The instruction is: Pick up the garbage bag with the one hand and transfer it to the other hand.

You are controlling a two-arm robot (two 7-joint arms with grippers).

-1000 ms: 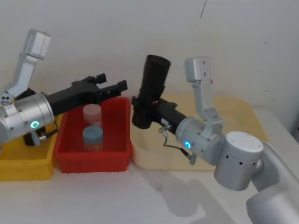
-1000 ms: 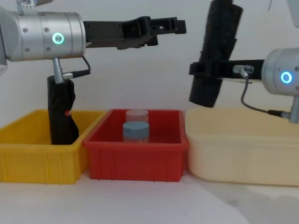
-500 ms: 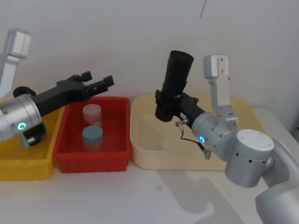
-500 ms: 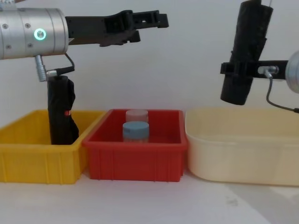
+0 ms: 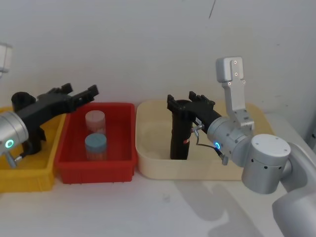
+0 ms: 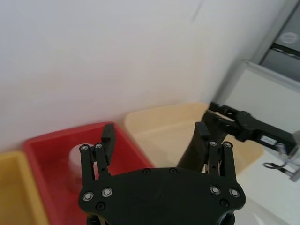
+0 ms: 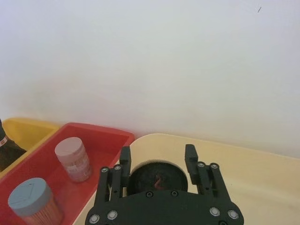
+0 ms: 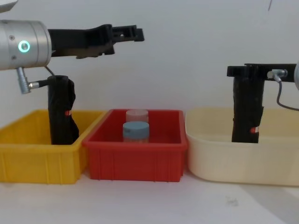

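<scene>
The garbage bag point(image 5: 178, 138) point(image 8: 246, 112) is a tall black roll with a small red mark, standing upright in the cream tub point(image 5: 148, 165). My right gripper point(image 5: 190, 101) point(image 8: 247, 71), blue ring on its wrist, sits at the bag's top, open, one finger on each side. The right wrist view looks at a slant on the bag's round top point(image 7: 158, 178) between the gripper point(image 7: 157, 154) fingers. My left gripper point(image 5: 79, 90) point(image 8: 133, 32) point(image 6: 154, 133), teal-ringed, hangs open and empty above the edge where the yellow and red bins meet.
A second black roll point(image 8: 60, 109) stands in the yellow bin point(image 8: 37, 161) at the left. The red bin point(image 8: 135, 161) in the middle holds a pink-lidded jar point(image 5: 95, 118) and a blue-lidded jar point(image 5: 96, 143). A white wall rises close behind the bins.
My right gripper carried the bag right and down from mid-air into the cream tub, let go, and now sits at its top. My left arm drew back to the left.
</scene>
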